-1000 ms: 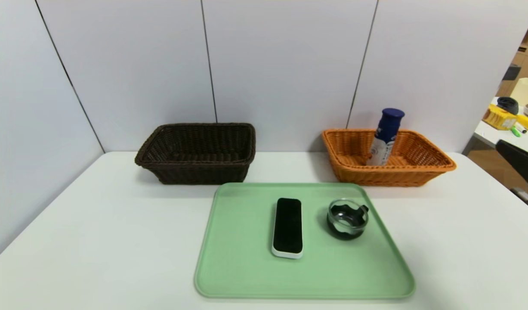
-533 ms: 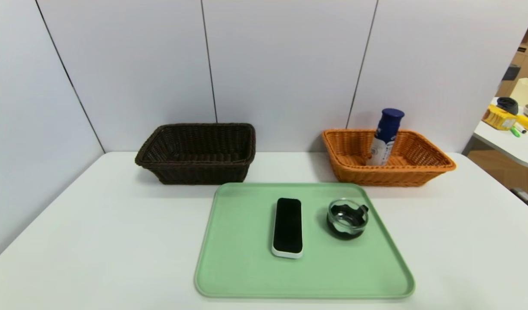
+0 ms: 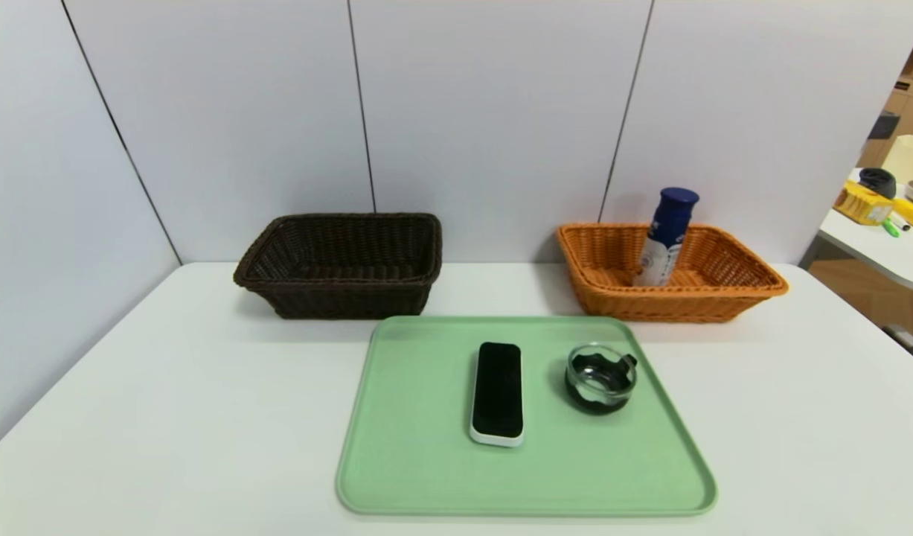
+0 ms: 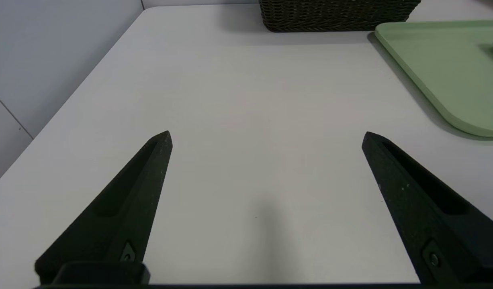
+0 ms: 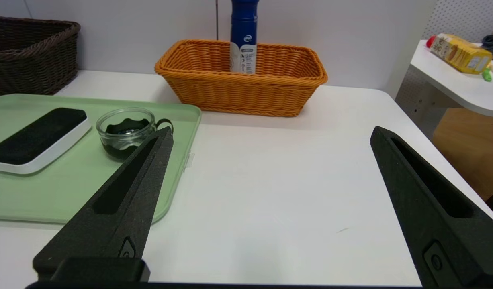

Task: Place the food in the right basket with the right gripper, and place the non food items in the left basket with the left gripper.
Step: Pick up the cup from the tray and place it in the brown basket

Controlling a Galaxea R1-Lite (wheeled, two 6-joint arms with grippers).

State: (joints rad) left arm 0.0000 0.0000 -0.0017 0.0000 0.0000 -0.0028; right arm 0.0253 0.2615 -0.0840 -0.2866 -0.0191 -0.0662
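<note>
The white drink bottle (image 3: 666, 238) with a dark blue cap stands upright inside the orange-tan right basket (image 3: 746, 294); the right wrist view shows that bottle (image 5: 243, 36) and basket (image 5: 238, 90) too. The black-faced slab (image 3: 497, 393) and the glass dish (image 3: 600, 378) lie on the green tray (image 3: 426, 461). The dark brown left basket (image 3: 337, 294) holds nothing visible. Neither arm shows in the head view. My left gripper (image 4: 266, 134) hangs open over bare table left of the tray. My right gripper (image 5: 270, 132) hangs open over bare table right of the tray.
The white table (image 3: 166, 387) is walled at the back and left. A side table (image 3: 884, 238) with a yellow box (image 3: 864, 202) stands off the right edge. The tray's near corner (image 4: 463, 116) lies close to the left gripper.
A dark arm part that showed at the right edge of the head view one second ago has drawn out of sight. Nothing on the table has moved.
</note>
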